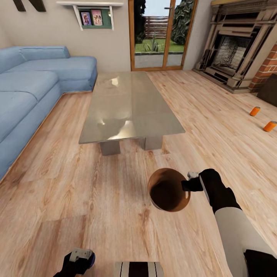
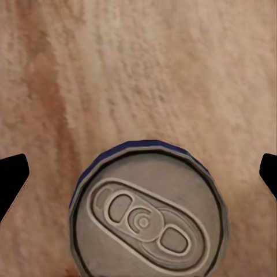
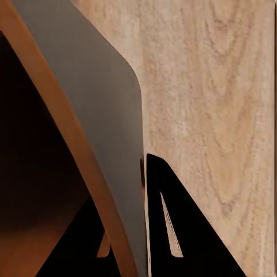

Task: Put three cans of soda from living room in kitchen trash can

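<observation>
One dark blue can [image 2: 147, 210] sits between the left gripper's [image 1: 79, 258] wide-apart fingers [image 2: 11, 176] low at the robot's left, while the right gripper [image 1: 187, 184] pinches the rim of the coppery-brown trash can [image 1: 168, 190], held above the plank floor [image 1: 77, 184]. Beyond the grey low table [image 1: 127, 107], two orange cans [image 1: 262, 118] lie on the floor near the brick fireplace [image 1: 234, 54], opposite the blue sofa [image 1: 34, 88].
</observation>
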